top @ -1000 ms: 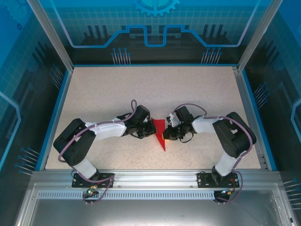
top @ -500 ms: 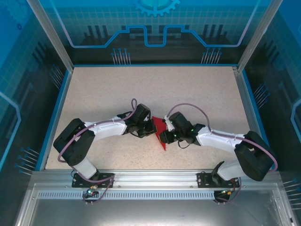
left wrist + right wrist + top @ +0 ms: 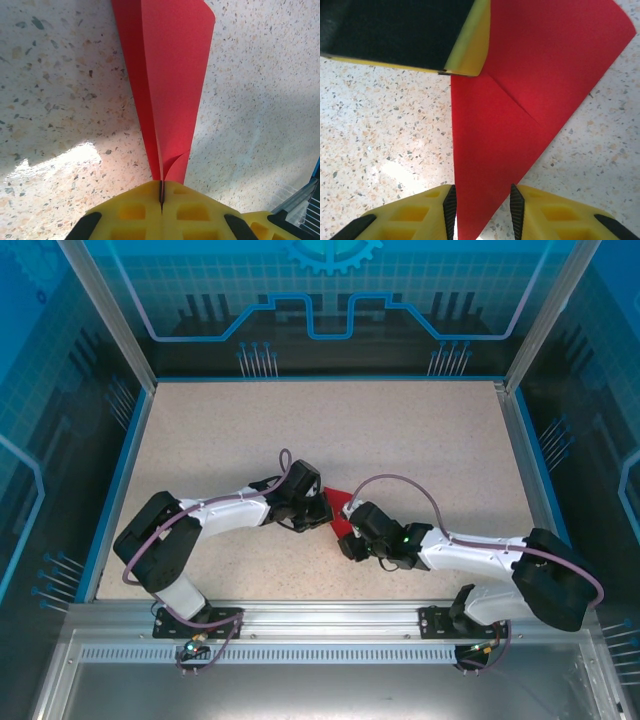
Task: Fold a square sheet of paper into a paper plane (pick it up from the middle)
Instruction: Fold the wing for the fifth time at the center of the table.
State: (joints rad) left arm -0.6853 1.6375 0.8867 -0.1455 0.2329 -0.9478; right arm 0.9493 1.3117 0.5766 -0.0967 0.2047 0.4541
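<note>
Left gripper [image 3: 161, 194] is pinched tight on the folded red paper [image 3: 170, 75]. Right gripper [image 3: 482, 202] straddles its pointed tip, jaws apart.

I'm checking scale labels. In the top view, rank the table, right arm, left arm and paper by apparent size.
1. table
2. right arm and left arm: too alike to rank
3. paper

far table [image 3: 330, 430] free | left claw [image 3: 322, 514] and right claw [image 3: 347, 538] crowd paper [image 3: 341, 504] midway
</note>
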